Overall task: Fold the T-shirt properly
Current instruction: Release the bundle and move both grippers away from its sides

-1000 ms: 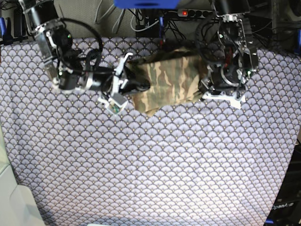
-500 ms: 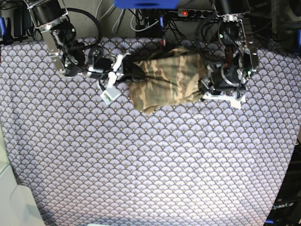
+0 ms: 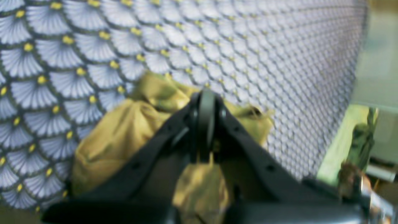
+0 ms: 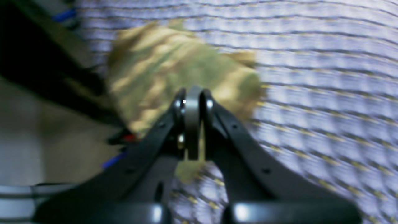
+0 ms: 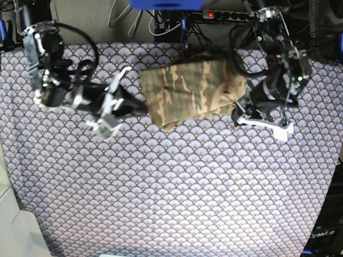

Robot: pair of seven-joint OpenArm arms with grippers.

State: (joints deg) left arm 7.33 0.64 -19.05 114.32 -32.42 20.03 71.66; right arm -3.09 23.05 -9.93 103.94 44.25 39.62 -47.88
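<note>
The camouflage T-shirt (image 5: 187, 91) lies as a folded, wide bundle at the back middle of the tablecloth (image 5: 171, 187). My right gripper (image 5: 140, 107) is at the shirt's left edge. In the right wrist view the right gripper (image 4: 192, 93) is shut with nothing between the fingers. My left gripper (image 5: 240, 104) is at the shirt's right edge. In the left wrist view the left gripper (image 3: 205, 96) is shut, with the T-shirt (image 3: 124, 140) lying on the table below the empty fingers. Both wrist views are blurred.
A power strip (image 5: 220, 14) and cables lie past the table's back edge, beside a blue object (image 5: 166, 4). A pale surface (image 5: 16, 230) shows beyond the front left corner. The cloth's right edge runs near the left arm (image 5: 278, 69).
The right gripper moved left and toward the front; the left gripper moved right. The shirt now spans wider and flatter between them.
</note>
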